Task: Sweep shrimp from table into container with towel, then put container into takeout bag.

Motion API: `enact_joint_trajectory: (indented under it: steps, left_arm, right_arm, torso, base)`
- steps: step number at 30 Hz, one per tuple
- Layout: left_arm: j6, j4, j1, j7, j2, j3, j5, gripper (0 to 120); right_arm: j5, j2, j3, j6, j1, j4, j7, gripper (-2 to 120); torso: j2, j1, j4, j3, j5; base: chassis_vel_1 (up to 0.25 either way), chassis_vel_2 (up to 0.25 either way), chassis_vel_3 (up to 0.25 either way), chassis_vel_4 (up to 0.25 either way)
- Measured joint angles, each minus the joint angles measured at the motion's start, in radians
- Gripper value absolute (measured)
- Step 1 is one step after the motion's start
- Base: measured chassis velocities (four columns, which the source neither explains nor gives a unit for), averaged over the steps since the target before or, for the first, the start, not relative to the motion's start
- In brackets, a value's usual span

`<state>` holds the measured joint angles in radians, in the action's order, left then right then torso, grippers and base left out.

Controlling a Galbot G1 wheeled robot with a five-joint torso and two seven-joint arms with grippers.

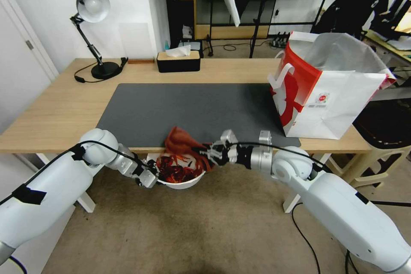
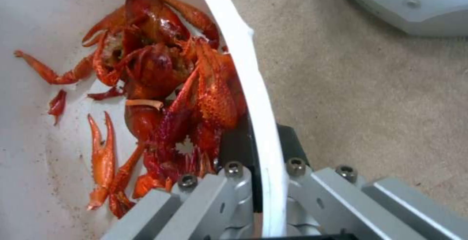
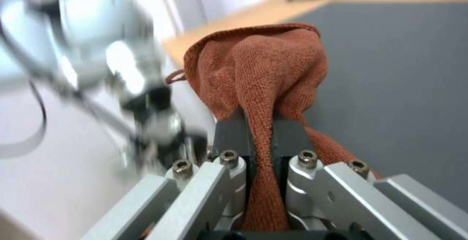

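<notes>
While the left gripper (image 1: 155,178) clamps the rim of the container (image 1: 184,184), one finger inside and one outside, the bowl hangs just below the near edge of the table (image 1: 55,111), with the shrimp (image 1: 175,170) piled inside it. Just beside the container, on its right, the right gripper (image 1: 210,153) is pinched tight on the towel (image 1: 182,143), which drapes over the table edge above the bowl. From the container, the takeout bag (image 1: 329,94) stands well off to the right and farther back, nearer the right arm than the left one that bears the bowl.
</notes>
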<state>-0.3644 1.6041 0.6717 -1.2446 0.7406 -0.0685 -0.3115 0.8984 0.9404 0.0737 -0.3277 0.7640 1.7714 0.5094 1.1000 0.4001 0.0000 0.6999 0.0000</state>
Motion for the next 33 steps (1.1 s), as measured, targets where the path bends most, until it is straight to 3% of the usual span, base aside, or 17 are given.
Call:
enact_joint_trajectory:
  steps: [7,12,15,17,18,20,24,33]
  left_arm:
    - [-0.007,0.007,0.034,0.000,-0.005,0.024,-0.003,0]
    - [-0.009,0.014,0.047,0.001,-0.009,0.035,-0.003,0]
    - [-0.011,0.023,0.064,0.001,-0.014,0.047,-0.005,0]
    - [-0.011,0.025,0.067,0.001,-0.015,0.048,-0.005,0]
    - [-0.015,0.035,0.092,0.001,-0.020,0.057,-0.011,0]
    - [-0.016,0.043,0.108,0.001,-0.021,0.061,-0.017,0]
    - [-0.017,0.050,0.117,0.001,-0.022,0.063,-0.020,0]
    - [-0.018,0.056,0.127,0.002,-0.022,0.063,-0.024,0]
  right_arm:
    - [0.223,0.059,-0.057,0.008,-0.015,0.036,-0.235,3]
    - [0.233,0.075,-0.078,0.000,-0.021,0.054,-0.346,3]
    - [0.211,0.089,-0.094,-0.040,-0.027,0.088,-0.522,3]
    - [0.209,0.092,-0.095,-0.052,-0.028,0.097,-0.560,3]
    - [0.167,0.106,-0.108,-0.112,-0.023,0.150,-0.794,3]
    - [0.149,0.116,-0.120,-0.156,-0.005,0.183,-0.984,3]
    - [0.096,0.114,-0.143,-0.169,0.036,0.190,-1.062,3]
    - [0.048,0.109,-0.180,-0.150,0.117,0.173,-1.072,3]
  torso:
    - [0.000,0.000,0.0001,0.000,-0.0002]
    - [0.000,0.000,0.0001,0.000,0.0000]
    - [0.000,0.000,-0.0001,0.000,-0.0002]
    - [0.000,0.000,-0.0002,0.000,0.0000]
    - [0.000,0.000,0.0002,0.000,-0.0003]
    - [0.000,0.000,0.0000,0.000,-0.0001]
    - [0.000,0.000,-0.0002,0.000,0.0002]
    - [0.000,0.000,-0.0001,0.000,0.0001]
  base:
    - [0.000,0.000,0.000,0.000]
    - [0.000,0.000,0.000,0.000]
    - [0.000,0.000,0.000,0.000]
    - [0.000,0.000,0.000,0.000]
    - [0.000,0.000,0.000,0.000]
    - [0.000,0.000,0.000,0.000]
    - [0.000,0.000,0.000,0.000]
    - [0.000,0.000,0.000,0.000]
